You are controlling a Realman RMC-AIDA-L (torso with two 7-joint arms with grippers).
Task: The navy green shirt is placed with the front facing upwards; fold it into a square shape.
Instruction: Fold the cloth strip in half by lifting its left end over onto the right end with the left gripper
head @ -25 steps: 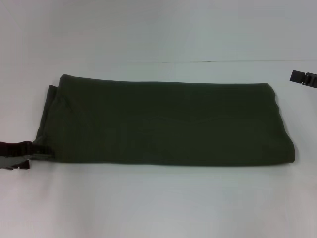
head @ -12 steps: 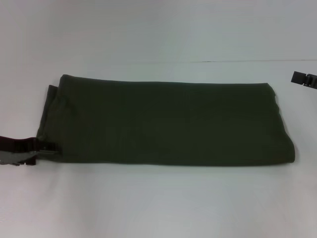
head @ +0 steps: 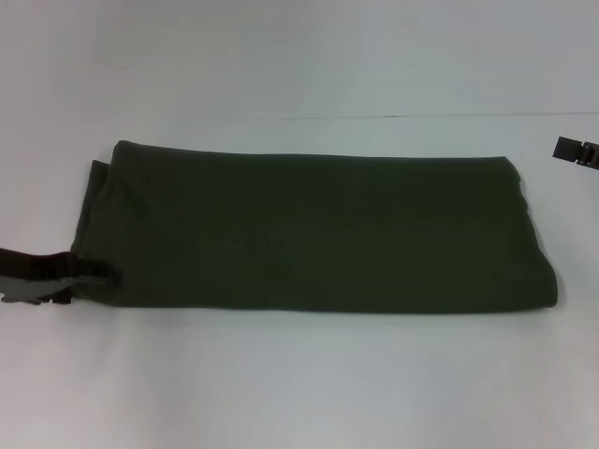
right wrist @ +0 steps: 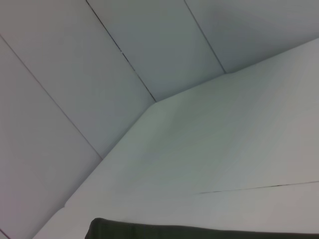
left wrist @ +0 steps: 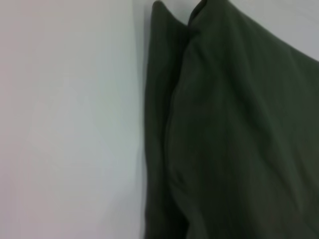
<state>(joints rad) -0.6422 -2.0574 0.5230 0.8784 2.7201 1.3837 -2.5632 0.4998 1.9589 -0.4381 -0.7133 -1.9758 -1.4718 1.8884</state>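
The navy green shirt (head: 318,234) lies on the white table (head: 299,383) folded into a long flat band, plain green side up, with no lettering showing. Layered edges show at its left end (left wrist: 169,124). My left gripper (head: 94,276) comes in low from the left edge of the head view, and its tip overlaps the shirt's near-left corner. My right gripper (head: 576,151) hangs at the far right edge, apart from the shirt's right end. In the right wrist view only a strip of the shirt (right wrist: 199,233) appears.
The white table spreads on all sides of the shirt. A thin seam (head: 421,116) crosses the surface behind the cloth, and pale wall panels (right wrist: 99,74) rise beyond the table.
My left gripper has slid rightward along the table and now reaches over the shirt's near-left corner. The right gripper has barely shifted, and the shirt lies as before.
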